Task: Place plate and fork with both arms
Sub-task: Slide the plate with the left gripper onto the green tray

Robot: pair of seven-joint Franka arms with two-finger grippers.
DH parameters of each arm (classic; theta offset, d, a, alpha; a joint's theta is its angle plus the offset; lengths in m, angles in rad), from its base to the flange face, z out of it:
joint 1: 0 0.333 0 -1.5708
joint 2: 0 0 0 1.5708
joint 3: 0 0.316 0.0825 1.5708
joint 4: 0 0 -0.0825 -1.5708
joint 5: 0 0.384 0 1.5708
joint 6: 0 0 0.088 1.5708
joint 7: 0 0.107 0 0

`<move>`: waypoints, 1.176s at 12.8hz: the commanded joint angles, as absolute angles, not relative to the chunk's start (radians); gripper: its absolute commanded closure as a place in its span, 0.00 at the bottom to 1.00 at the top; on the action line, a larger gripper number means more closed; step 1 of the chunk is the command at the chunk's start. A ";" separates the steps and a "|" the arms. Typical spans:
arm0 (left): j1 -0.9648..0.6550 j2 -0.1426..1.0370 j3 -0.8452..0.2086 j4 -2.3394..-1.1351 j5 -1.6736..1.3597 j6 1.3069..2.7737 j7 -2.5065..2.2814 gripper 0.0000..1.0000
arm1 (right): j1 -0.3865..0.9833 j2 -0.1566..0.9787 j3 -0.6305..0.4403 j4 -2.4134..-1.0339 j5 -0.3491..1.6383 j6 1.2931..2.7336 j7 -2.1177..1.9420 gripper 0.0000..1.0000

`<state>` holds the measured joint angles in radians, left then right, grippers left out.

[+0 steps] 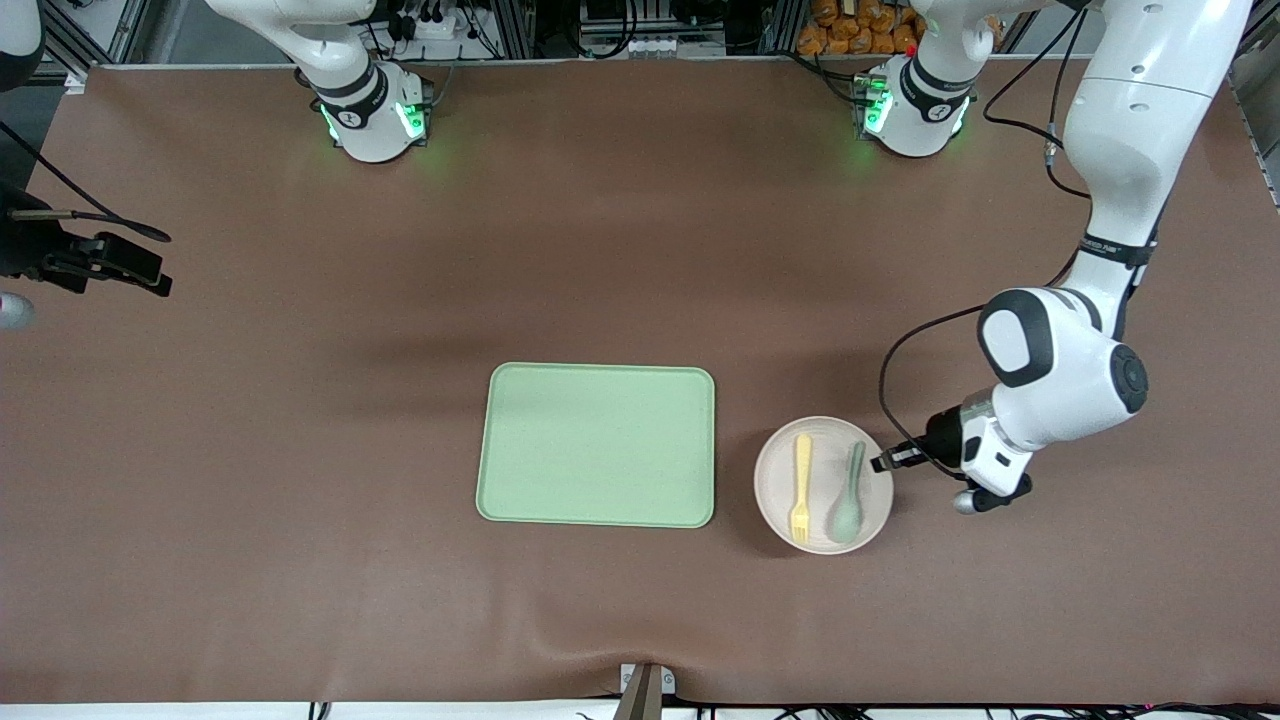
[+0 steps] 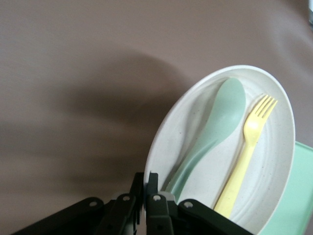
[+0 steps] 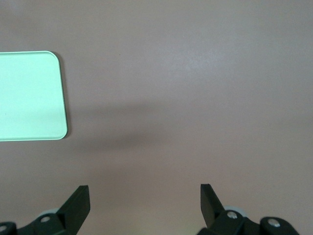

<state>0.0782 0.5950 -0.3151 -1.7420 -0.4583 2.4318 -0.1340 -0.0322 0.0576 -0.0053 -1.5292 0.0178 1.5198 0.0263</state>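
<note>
now, operator, look at the round, shallow, pale beige-pink plate (image 1: 824, 485) held up over the brown table mat (image 1: 300, 500) beside the rectangular light-green tray (image 1: 597, 444), toward the left arm's end of the table; the two are just apart, not touching; on the plate you see the small pale-yellow plastic fork (image 1: 801, 487) lying alongside the pale-green spoon (image 1: 849, 495), the fork on the side toward the tray, the spoon on the side toward the left gripper; they lie close and roughly parallel, apart from each other.

you have the left gripper (image 1: 886, 460) at the plate's rim on the side away from the tray; in the left wrist view its black fingers (image 2: 152, 193) are clenched on the edge of the plate, one above the rim and one below, right by the end of the spoon's handle; the plate is lifted clear of the mat.

your right gripper (image 3: 145, 198) waits up over bare mat at the right arm's end of the table, well apart from the tray; its fingers are spread wide and hold nothing; a corner of the tray shows in its wrist view.
</note>
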 commanded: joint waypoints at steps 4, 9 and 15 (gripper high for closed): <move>-0.093 0.641 -0.331 -1.641 -0.463 2.447 -0.276 1.00 | -0.032 0.052 -0.003 -1.534 0.018 1.514 0.040 0.00; -0.208 0.702 -0.330 -1.635 -0.460 2.621 -0.275 1.00 | -0.022 0.055 -0.002 -1.534 0.026 1.514 0.040 0.00; -0.437 0.778 -0.166 -1.611 -0.445 2.714 -0.328 1.00 | 0.037 0.067 -0.002 -1.534 0.031 1.522 0.041 0.00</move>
<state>-0.3793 0.7556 -0.2223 -1.6416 -0.4555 2.7071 -0.2882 0.0293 0.0631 0.0013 -1.5311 0.0186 1.5180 0.0300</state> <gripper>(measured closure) 0.938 0.000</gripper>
